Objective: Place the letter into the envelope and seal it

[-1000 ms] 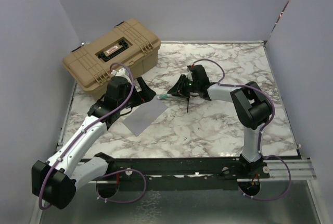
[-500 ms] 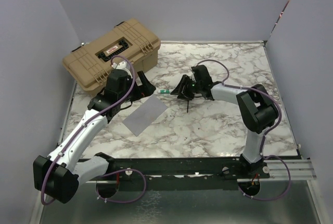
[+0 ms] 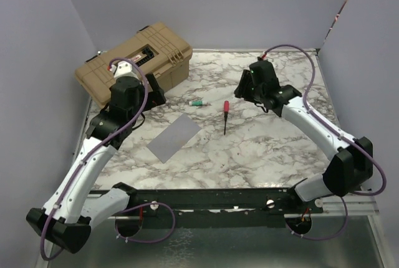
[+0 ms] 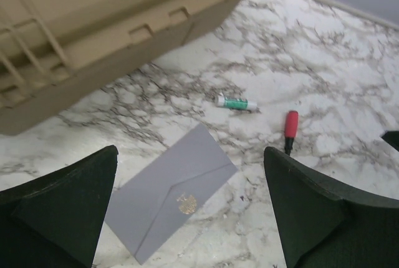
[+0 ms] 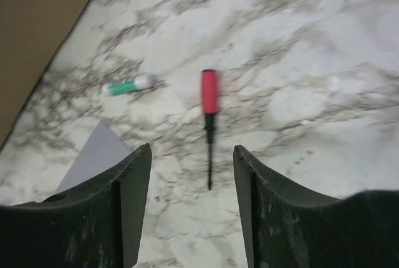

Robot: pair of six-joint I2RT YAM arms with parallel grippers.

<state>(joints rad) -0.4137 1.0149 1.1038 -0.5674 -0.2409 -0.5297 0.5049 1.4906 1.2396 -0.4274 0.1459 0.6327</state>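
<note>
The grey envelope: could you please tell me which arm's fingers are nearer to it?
Left. The left fingers hover just behind the envelope, by the tan case; the right fingers are farther off to its right, past the red screwdriver.

Nothing actually readable here, honestly. The closest thing to a sign is a little round gold emblem (image 4: 186, 204) on the flap of the envelope (image 4: 168, 187), lying near-left on the table, and it's too blurry to make out any design or letters. The tan case (image 3: 134, 62) at the far left has a small red-and-white label (image 3: 147, 50) by its handle, too tiny to read. The green tube (image 4: 237, 102) just right of the case might carry print, can't tell.
</note>
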